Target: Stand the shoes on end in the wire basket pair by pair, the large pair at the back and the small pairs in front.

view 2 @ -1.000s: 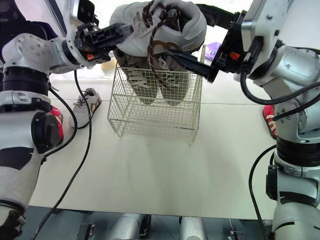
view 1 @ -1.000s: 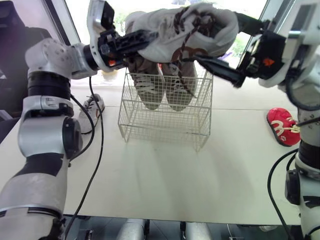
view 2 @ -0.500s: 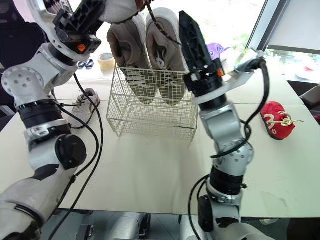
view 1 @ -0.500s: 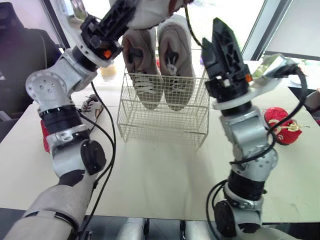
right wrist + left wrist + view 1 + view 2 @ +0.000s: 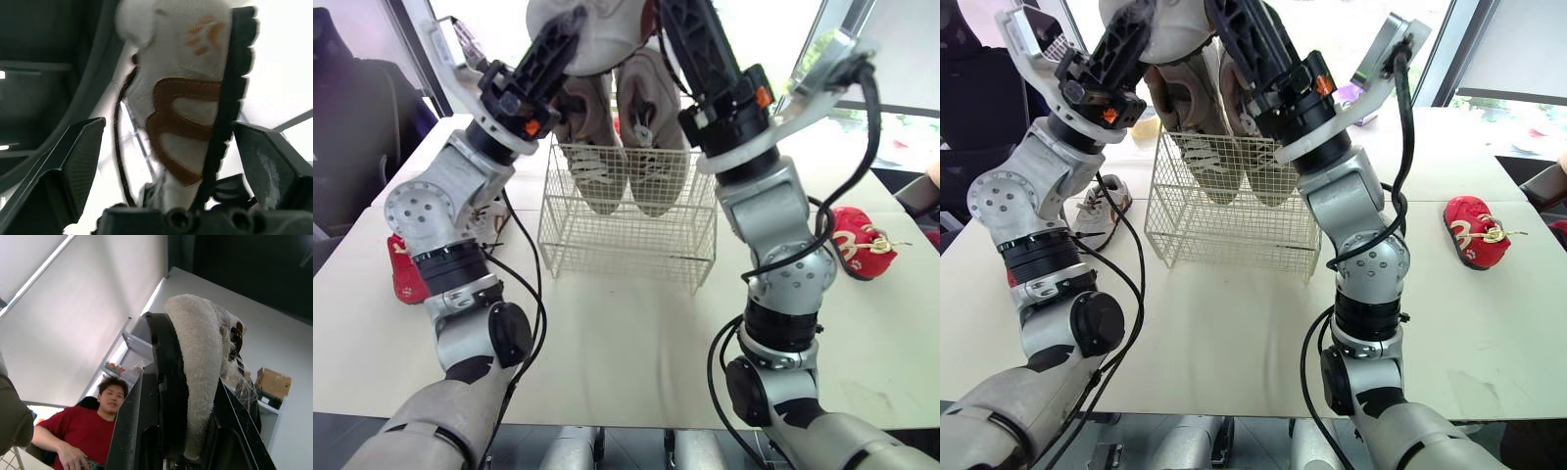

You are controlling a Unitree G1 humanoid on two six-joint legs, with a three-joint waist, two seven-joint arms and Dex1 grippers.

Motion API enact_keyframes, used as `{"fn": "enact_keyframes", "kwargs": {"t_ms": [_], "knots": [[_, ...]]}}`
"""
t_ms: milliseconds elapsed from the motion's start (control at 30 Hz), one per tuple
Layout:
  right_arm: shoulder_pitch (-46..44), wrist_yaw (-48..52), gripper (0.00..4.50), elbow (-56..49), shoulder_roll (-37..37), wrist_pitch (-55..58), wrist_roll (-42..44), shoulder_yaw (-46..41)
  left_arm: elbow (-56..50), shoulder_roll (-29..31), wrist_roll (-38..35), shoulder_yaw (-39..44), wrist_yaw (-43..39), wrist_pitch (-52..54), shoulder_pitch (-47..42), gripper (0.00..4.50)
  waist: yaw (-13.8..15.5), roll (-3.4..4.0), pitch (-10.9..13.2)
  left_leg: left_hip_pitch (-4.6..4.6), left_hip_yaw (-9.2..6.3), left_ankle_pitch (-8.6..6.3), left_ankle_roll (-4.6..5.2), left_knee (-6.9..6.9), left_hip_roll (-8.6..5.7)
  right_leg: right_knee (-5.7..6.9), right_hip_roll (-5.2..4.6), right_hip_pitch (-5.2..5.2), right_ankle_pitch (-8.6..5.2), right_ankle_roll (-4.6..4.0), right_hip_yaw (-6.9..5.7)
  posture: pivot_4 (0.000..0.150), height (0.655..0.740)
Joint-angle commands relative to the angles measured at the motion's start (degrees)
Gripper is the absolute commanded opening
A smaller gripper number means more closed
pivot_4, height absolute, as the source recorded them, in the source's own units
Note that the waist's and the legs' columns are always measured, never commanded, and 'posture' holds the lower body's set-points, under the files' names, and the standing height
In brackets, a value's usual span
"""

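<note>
Claws first: the left claw (image 5: 563, 39) is clamped on the fleecy toe of the white lace-up shoe (image 5: 607, 39). It holds the shoe high above the wire basket (image 5: 626, 211), at the basket's 12 o'clock. The right claw (image 5: 168, 127) has its fingers spread wide to either side of the same shoe and does not appear to touch it.

A second ago both claws carried this shoe crosswise over the basket. Half a second ago the right one had let go and stood apart at 3 o'clock. Now it has swung back up to straddle the shoe. That reads as a regrip to turn the shoe on end, so the placement itself is not yet begun.

In the basket the beige sneaker pair (image 5: 617, 147) stands toe-down along the 12 o'clock wall. On the surface a small white sneaker (image 5: 1097, 211) and a red shoe (image 5: 406, 269) wait at the basket's 9 o'clock. Another red shoe (image 5: 862, 245) lies at 3 o'clock.
</note>
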Motion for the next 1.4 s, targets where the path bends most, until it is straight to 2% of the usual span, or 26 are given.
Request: {"fn": "enact_keyframes", "kwargs": {"t_ms": [33, 333, 433, 567, 600, 733, 800, 833, 900, 967, 1033, 1100, 1133, 1267, 1333, 1400], "knots": [[-2.2, 0.7, 4.46, 0.2, 0.7, -2.2, -2.1, -0.4, -2.3, 0.4, -2.7, -1.8, 0.2, -1.1, 0.6, 0.27, 0.0, 0.00, 0.0, 0.00, 0.00, 0.00, 0.00, 0.00, 0.00, 0.00, 0.00, 0.00, 0.00, 0.00, 0.00, 0.150, 0.6595], [-3.8, 1.1, 4.46, 1.6, 1.8, -3.0, -2.7, -1.1, -2.6, 1.5, -4.8, -3.8, 1.1, -2.7, 2.5, 0.27, 0.0, 0.00, 0.0, 0.00, 0.00, 0.00, 0.00, 0.00, 0.00, 0.01, 0.00, -0.02, 0.00, 0.00, 0.01, 0.150, 0.6595], [-4.3, 1.4, 3.67, 1.1, 1.9, -2.5, -1.6, -1.2, -2.6, 1.8, -4.2, -4.7, 1.3, -3.6, 3.5, 0.27, 0.0, 0.00, 0.0, 0.00, 0.00, 0.00, 0.00, 0.00, 0.00, 0.02, 0.00, -0.01, 0.00, -0.01, 0.01, 0.150, 0.6595], [-4.3, 1.5, 1.79, 0.5, 1.8, -1.6, -1.2, -0.6, -3.8, 2.4, -0.6, -7.6, 1.1, -5.8, 5.0, 0.27, 0.0, 0.00, 0.0, -0.01, 0.00, 0.00, 0.00, 0.00, 0.00, 0.01, 0.00, -0.01, 0.00, -0.01, 0.00, 0.150, 0.6595], [-4.5, 1.3, 1.34, 0.4, 1.8, -1.4, -1.2, -0.6, -3.7, 2.6, -0.1, -8.2, 1.1, -6.0, 5.3, 0.77, 0.0, 0.00, 0.0, -0.01, 0.00, 0.00, 0.00, 0.00, 0.00, 0.00, -0.01, -0.01, 0.00, -0.01, 0.01, 0.150, 0.6595], [-5.3, 1.4, 1.33, 0.7, 1.4, -0.8, -1.2, -0.9, -3.6, 4.1, -0.5, -9.0, 0.7, -5.7, 6.3, 2.66, -0.1, 0.01, 0.0, 0.00, 0.00, 0.00, 0.01, -0.02, 0.00, 0.01, 0.00, -0.03, 0.00, -0.01, 0.01, 0.150, 0.6595], [-5.7, 2.7, 1.33, 1.3, 0.3, -0.5, -1.7, -1.1, -5.1, 6.0, 2.3, -10.7, 1.3, -5.8, 7.4, 3.73, -0.1, 0.01, 0.0, -0.01, 0.00, 0.00, 0.01, -0.05, 0.00, 0.02, 0.01, -0.05, -0.01, -0.02, 0.01, 0.150, 0.6595], [-6.7, 4.5, 1.33, 2.1, -2.1, 0.4, -2.0, -1.8, -8.5, 8.3, 7.9, -13.7, 1.6, -8.0, 9.2, 4.14, -0.1, 0.01, 0.0, -0.01, 0.00, 0.00, 0.01, -0.06, 0.00, 0.02, 0.00, -0.06, -0.01, -0.02, 0.01, 0.150, 0.6595], [-8.7, 10.2, 1.33, 3.3, -10.4, 2.7, -5.4, -1.7, -17.8, 17.5, 24.8, -26.4, 1.5, -12.7, 12.8, 4.14, -0.1, 0.00, 0.0, -0.01, 0.05, -0.01, 0.01, -0.07, 0.00, 0.00, -0.01, -0.06, -0.01, -0.02, 0.03, 0.150, 0.6595], [-9.8, 15.9, 1.33, 3.9, -18.4, 3.0, -11.1, 0.2, -26.1, 23.7, 31.9, -33.2, 0.2, -14.7, 15.8, 4.14, 0.2, 0.23, 0.1, -0.03, 0.07, -0.02, 0.03, -0.09, -0.03, -0.07, -0.02, -0.03, -0.01, -0.02, 0.03, 0.150, 0.6595], [-9.7, 24.7, 1.33, 5.9, -26.9, 3.9, -12.5, -0.8, -29.6, 27.0, 29.7, -32.2, -2.7, -13.5, 18.3, 4.14, 0.7, 0.30, 0.0, 0.01, 0.09, -0.04, 0.08, -0.32, -0.16, -0.24, -0.11, -0.02, -0.01, -0.01, 0.09, 0.150, 0.6595], [-9.5, 31.5, 1.33, 9.5, -31.5, 3.2, -13.8, -1.3, -30.9, 29.3, 27.1, -30.0, -4.7, -11.3, 20.1, 4.14, 0.8, 0.09, 0.1, -0.01, -0.02, -0.04, 0.09, -0.38, -0.11, -0.36, -0.04, 0.00, -0.01, -0.01, 0.04, 0.150, 0.6595], [-9.5, 33.4, 1.33, 10.8, -32.5, 2.7, -14.6, -1.1, -31.1, 29.9, 26.1, -29.1, -5.4, -10.5, 20.6, 4.14, 0.8, 0.08, 0.1, -0.01, -0.03, -0.04, 0.09, -0.41, -0.06, -0.41, -0.03, 0.03, -0.01, -0.01, 0.00, 0.150, 0.6595], [-8.3, 46.3, 1.33, 17.7, -37.0, -1.3, -21.4, 2.4, -32.1, 33.0, 14.5, -20.4, -6.6, -4.3, 22.7, 4.14, -0.1, 0.09, 0.1, 0.05, -0.02, -0.04, 0.09, -0.48, 0.04, -0.45, -0.12, 0.06, -0.01, -0.03, -0.03, 0.150, 0.6595], [-8.4, 51.4, 1.33, 22.1, -37.9, -2.1, -23.4, 3.5, -32.5, 34.2, 9.0, -17.7, -6.9, -1.7, 23.9, 4.14, -0.2, 0.09, 0.1, 0.05, 0.01, -0.04, 0.09, -0.52, 0.07, -0.45, -0.14, 0.03, -0.02, -0.03, -0.03, 0.150, 0.6595], [-9.4, 54.4, 1.33, 26.9, -37.1, -3.8, -25.6, 4.2, -32.9, 34.6, 6.8, -16.9, -6.8, -0.9, 25.0, 4.14, 0.0, 0.09, 0.1, 0.05, 0.01, -0.04, 0.09, -0.53, 0.07, -0.45, -0.15, 0.02, -0.02, -0.04, -0.03, 0.150, 0.6595]]}}
